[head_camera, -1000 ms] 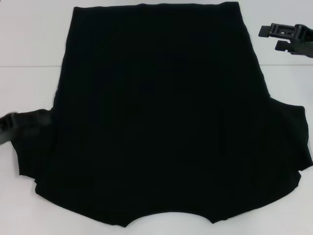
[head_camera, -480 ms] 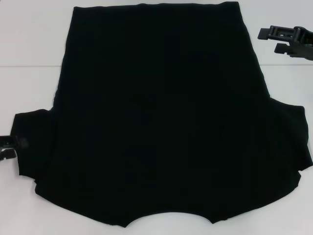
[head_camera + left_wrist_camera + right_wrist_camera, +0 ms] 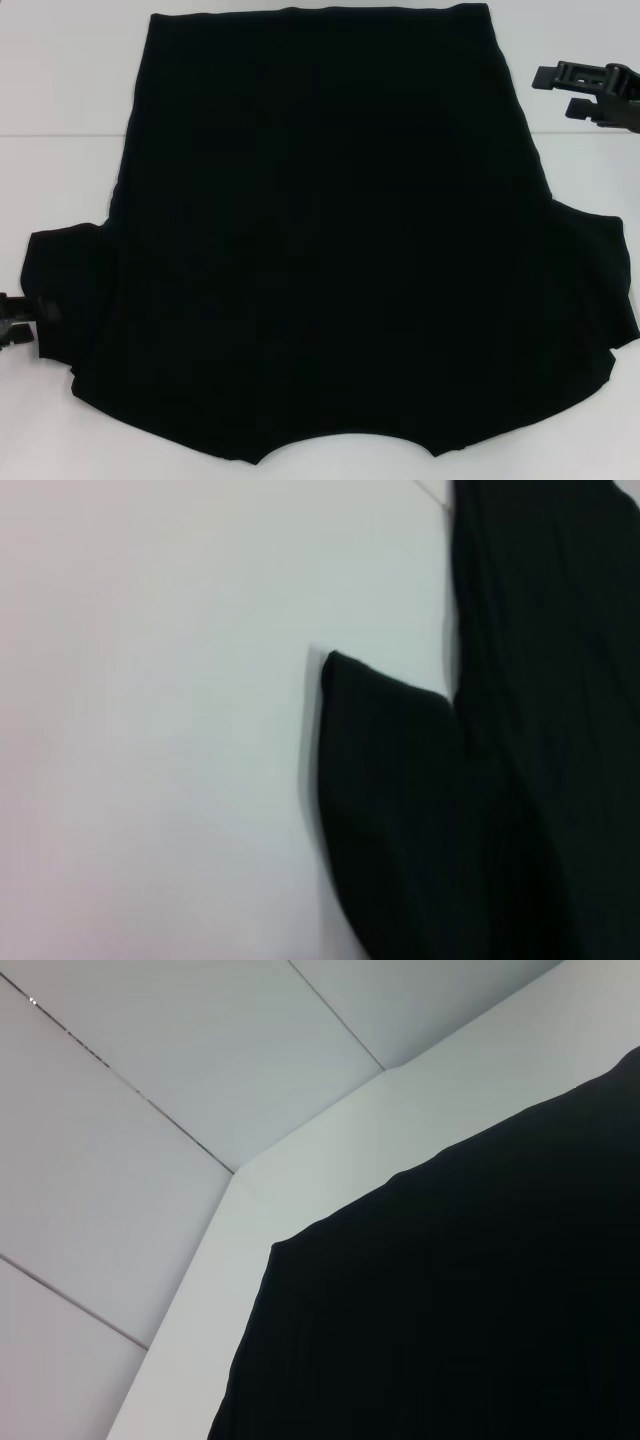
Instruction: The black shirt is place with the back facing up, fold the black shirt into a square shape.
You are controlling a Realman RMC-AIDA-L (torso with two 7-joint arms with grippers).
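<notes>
Left tool (image 3: 12, 322) now lower at left sleeve edge, jaws apart, not clamped. Right tool (image 3: 585, 88) nudged right, hovering beside hem corner, jaws apart. Black shirt (image 3: 330, 240) flat on tabletop (image 3: 60, 90). Risk: shallow bite at sleeve slips; uneven lift skews fold.

The black shirt (image 3: 330, 240) is soft, matt cloth with no sheen, lying mostly smooth with faint lengthwise creases. The worktop (image 3: 60, 90) beneath it is a smooth, pale surface with a dull, even finish. At its right edge the right claw (image 3: 590, 92) looks like hard black plastic, ribbed and slightly glossy; the left claw (image 3: 14, 320), at the left edge, looks alike.
</notes>
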